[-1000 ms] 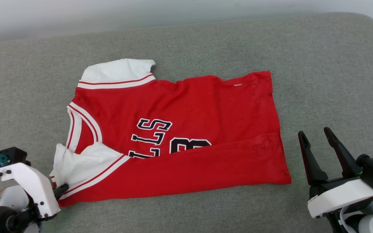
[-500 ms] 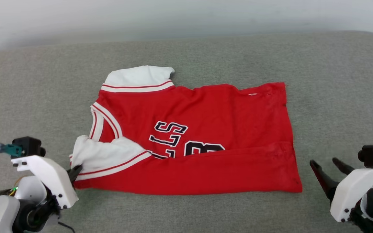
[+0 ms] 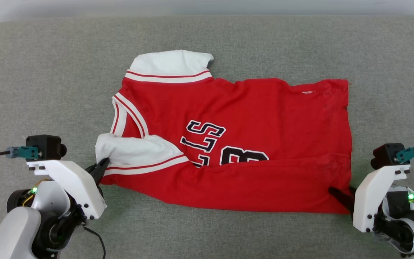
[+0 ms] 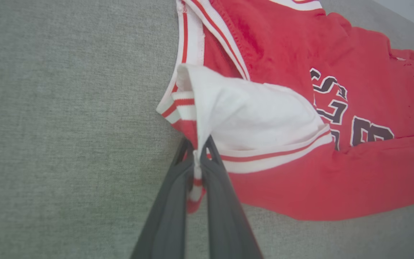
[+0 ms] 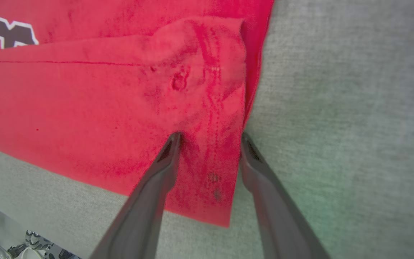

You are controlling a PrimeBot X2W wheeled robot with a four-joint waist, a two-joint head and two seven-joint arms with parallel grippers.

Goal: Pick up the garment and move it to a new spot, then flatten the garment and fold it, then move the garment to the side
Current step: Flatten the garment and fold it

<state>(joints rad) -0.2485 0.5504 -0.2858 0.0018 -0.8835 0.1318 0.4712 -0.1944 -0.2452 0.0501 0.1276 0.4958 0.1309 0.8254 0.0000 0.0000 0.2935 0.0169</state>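
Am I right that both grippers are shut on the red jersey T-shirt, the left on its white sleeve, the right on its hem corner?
No: the right wrist view shows the right gripper open, straddling the hem corner of the red jersey T-shirt; the left gripper is shut on its sleeve.

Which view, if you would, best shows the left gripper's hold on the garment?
The left wrist view: the left gripper is shut on the garment, striped sleeve trim pinched between its fingers. The head view shows its tip at the sleeve, too small to judge. The right wrist view shows the hem end.
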